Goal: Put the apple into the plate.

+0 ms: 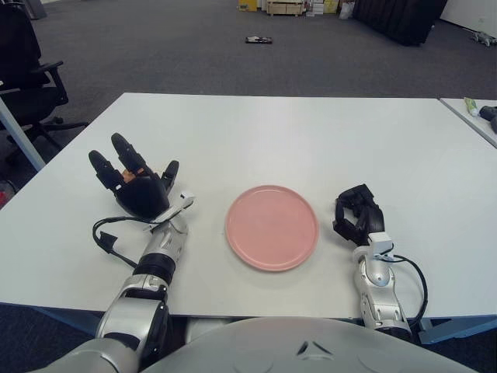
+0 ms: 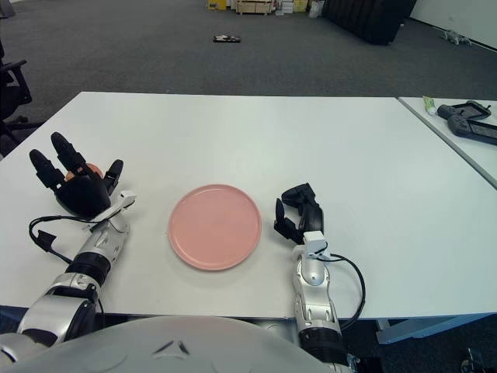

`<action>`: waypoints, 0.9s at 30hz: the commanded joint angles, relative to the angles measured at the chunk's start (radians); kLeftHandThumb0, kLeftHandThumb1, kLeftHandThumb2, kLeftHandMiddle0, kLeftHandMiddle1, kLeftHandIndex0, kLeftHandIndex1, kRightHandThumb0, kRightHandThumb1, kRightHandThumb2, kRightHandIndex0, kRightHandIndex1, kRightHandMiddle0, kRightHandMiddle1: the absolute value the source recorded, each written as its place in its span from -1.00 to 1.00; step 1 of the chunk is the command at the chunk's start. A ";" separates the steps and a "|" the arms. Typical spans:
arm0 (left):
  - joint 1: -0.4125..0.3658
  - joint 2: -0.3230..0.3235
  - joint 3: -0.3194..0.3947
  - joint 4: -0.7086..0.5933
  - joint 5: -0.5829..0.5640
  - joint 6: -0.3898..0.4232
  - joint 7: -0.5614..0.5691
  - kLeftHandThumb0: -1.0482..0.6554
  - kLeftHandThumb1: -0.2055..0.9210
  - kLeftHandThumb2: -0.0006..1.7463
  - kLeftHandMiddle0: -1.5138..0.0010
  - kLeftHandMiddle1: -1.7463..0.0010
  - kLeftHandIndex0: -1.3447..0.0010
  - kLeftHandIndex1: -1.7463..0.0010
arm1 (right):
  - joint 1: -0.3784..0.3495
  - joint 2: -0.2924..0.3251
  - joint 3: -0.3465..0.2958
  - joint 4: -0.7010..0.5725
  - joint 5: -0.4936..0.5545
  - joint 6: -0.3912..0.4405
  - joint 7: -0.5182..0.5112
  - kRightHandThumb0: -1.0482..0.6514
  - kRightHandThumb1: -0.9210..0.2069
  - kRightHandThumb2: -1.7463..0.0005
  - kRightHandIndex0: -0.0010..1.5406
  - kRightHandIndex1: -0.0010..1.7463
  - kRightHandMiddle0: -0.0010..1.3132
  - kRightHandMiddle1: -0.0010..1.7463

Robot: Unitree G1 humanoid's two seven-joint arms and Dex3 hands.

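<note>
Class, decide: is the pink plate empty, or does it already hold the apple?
Empty. The plate shows only bare pink surface; the apple sits left of it, behind the left robot hand with spread fingers.

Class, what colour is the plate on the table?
The plate is plain pink, clearest in the left eye view.

Apple (image 1: 133, 172) mostly hidden behind left robot hand (image 1: 133, 185); only orange sliver visible between fingers (image 1: 124, 153). Contact between hand and apple unclear. Near tabletop corners cut off by frame.

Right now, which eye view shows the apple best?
The right eye view: more of the apple shows between the left hand fingers. The left eye view shows only a sliver.
</note>
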 commanded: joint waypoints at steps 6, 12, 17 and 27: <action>-0.005 0.037 -0.030 -0.047 -0.021 0.091 -0.139 -1.00 0.82 -0.86 1.00 1.00 1.00 1.00 | 0.005 -0.002 -0.003 0.018 0.006 0.014 0.002 -0.23 -0.46 -0.08 -0.16 0.58 -0.42 1.00; -0.015 0.070 -0.050 -0.060 -0.033 0.130 -0.250 -1.00 0.80 -0.88 1.00 1.00 1.00 1.00 | 0.009 0.002 -0.002 0.009 0.010 0.018 0.002 -0.24 -0.42 -0.11 -0.15 0.57 -0.40 1.00; -0.012 0.089 -0.063 -0.086 -0.051 0.161 -0.365 -1.00 0.78 -0.88 1.00 1.00 1.00 1.00 | 0.011 0.007 -0.002 0.000 0.012 0.028 0.000 -0.24 -0.41 -0.13 -0.17 0.56 -0.39 1.00; -0.078 0.142 -0.088 0.021 -0.081 0.190 -0.557 -1.00 0.86 -0.87 1.00 1.00 1.00 1.00 | 0.011 0.019 -0.007 -0.005 0.016 0.022 -0.008 -0.24 -0.37 -0.15 -0.18 0.55 -0.37 1.00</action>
